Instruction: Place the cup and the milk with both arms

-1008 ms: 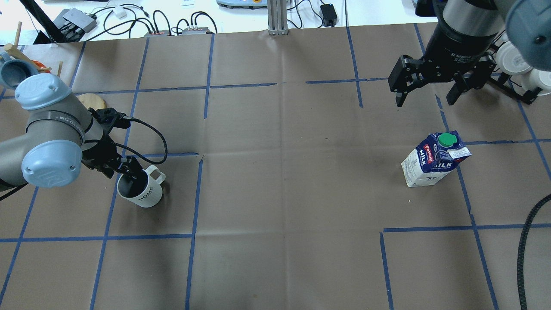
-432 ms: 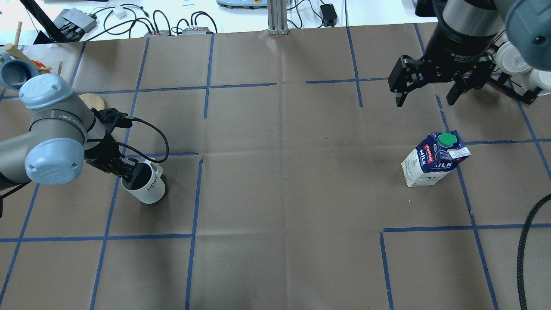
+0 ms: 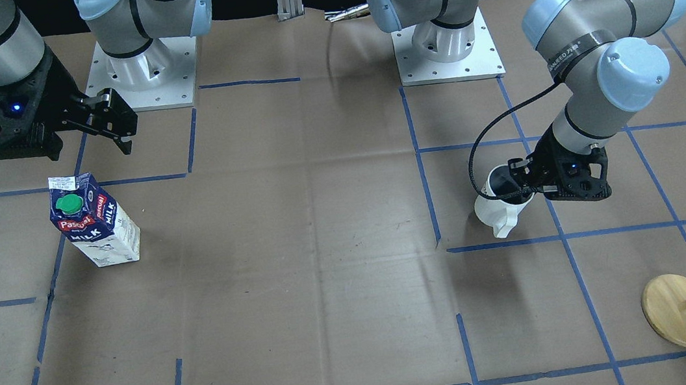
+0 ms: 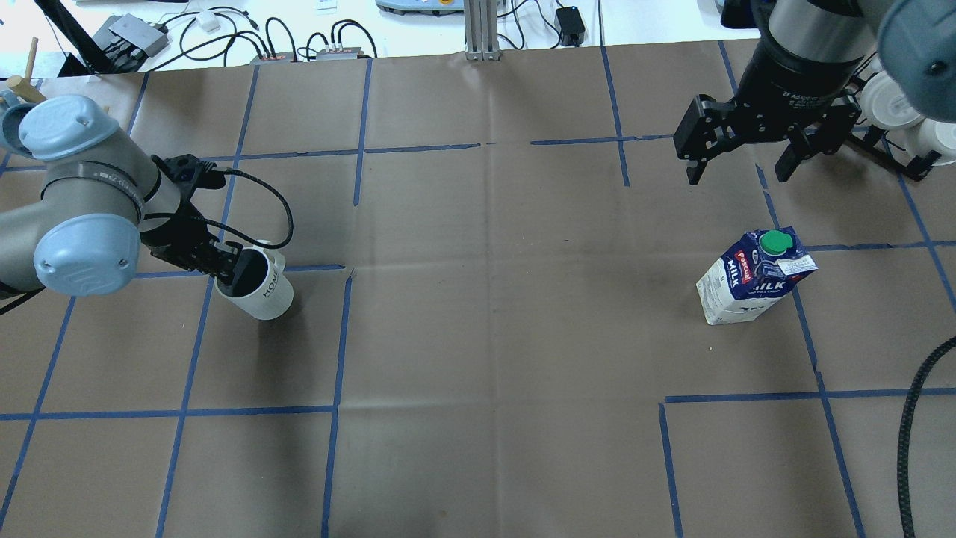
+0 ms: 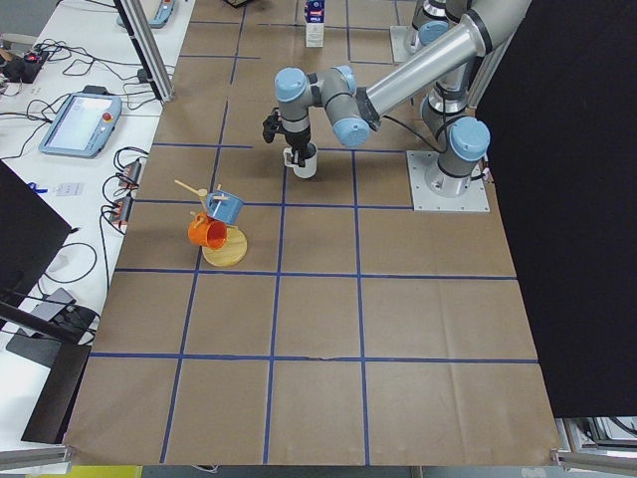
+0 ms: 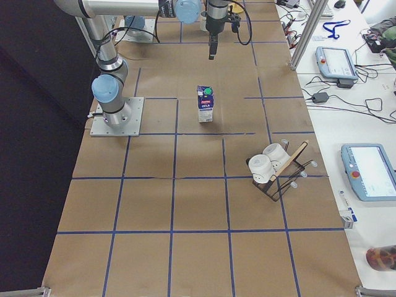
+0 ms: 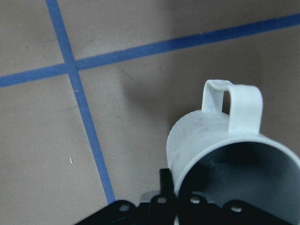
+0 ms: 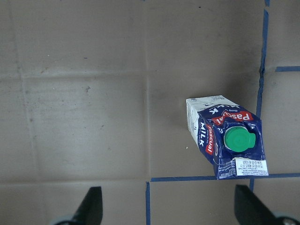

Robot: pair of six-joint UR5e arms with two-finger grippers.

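Note:
The white cup point(image 4: 261, 293) is tilted, its rim clamped by my left gripper point(image 4: 228, 270), which is shut on it low over the brown paper. It also shows in the front-facing view point(image 3: 501, 211) and the left wrist view point(image 7: 211, 140), with its handle pointing away from the gripper. The milk point(image 4: 753, 280) stands upright on the right side, green cap on top. It also shows in the front-facing view point(image 3: 95, 223) and the right wrist view point(image 8: 225, 136). My right gripper point(image 4: 737, 178) hangs open and empty above the table, beyond the carton.
A wooden mug tree point(image 3: 685, 311) with a blue and an orange mug stands at the far left corner. A black rack of white cups point(image 6: 272, 170) stands at the right end. A black cable point(image 4: 911, 433) hangs at the right edge. Blue tape lines mark squares.
My left gripper has closed on the cup and carried it a little away from the robot and slightly right, and the cup has turned. The right gripper and the milk have not moved.

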